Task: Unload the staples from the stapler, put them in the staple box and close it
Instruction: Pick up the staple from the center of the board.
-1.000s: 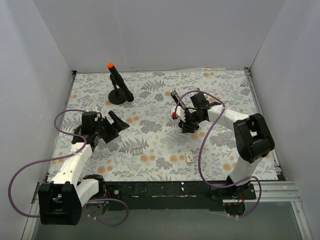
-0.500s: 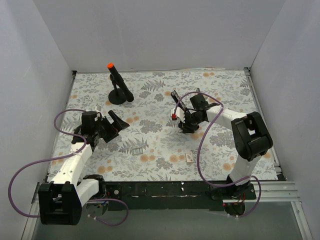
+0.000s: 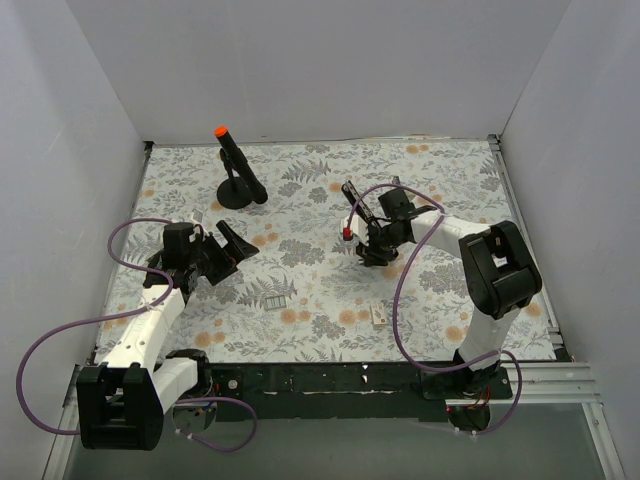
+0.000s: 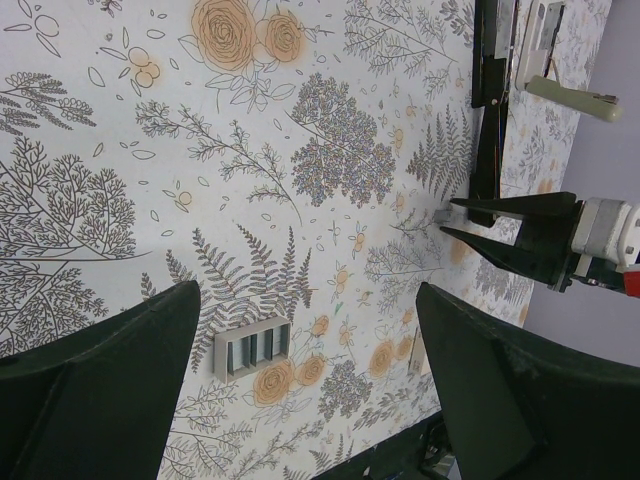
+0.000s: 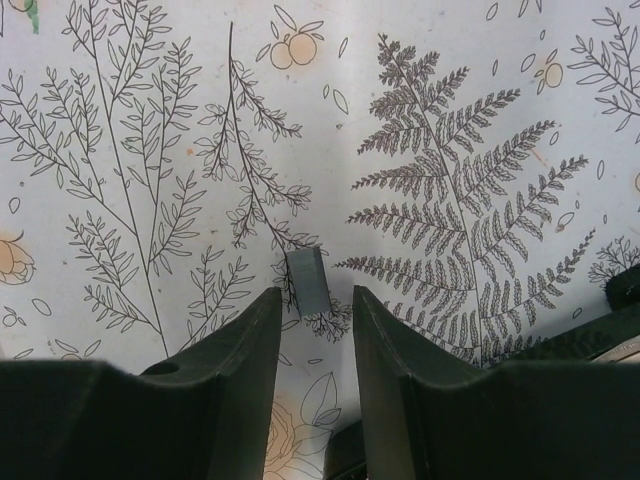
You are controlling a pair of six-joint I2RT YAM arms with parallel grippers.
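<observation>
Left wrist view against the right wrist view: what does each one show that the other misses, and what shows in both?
Only the left wrist view: the left fingers spread wide, a small grey tray with compartments lying between them, and the stapler farther off. Only the right wrist view: the small grey staple piece up close, lying in the gap at the fingertips. Both: the flowered cloth and the right fingers, set narrow.

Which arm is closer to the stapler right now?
Right. The right fingers point down right beside the stapler, on its near side; the left fingers sit far off to its left.
</observation>
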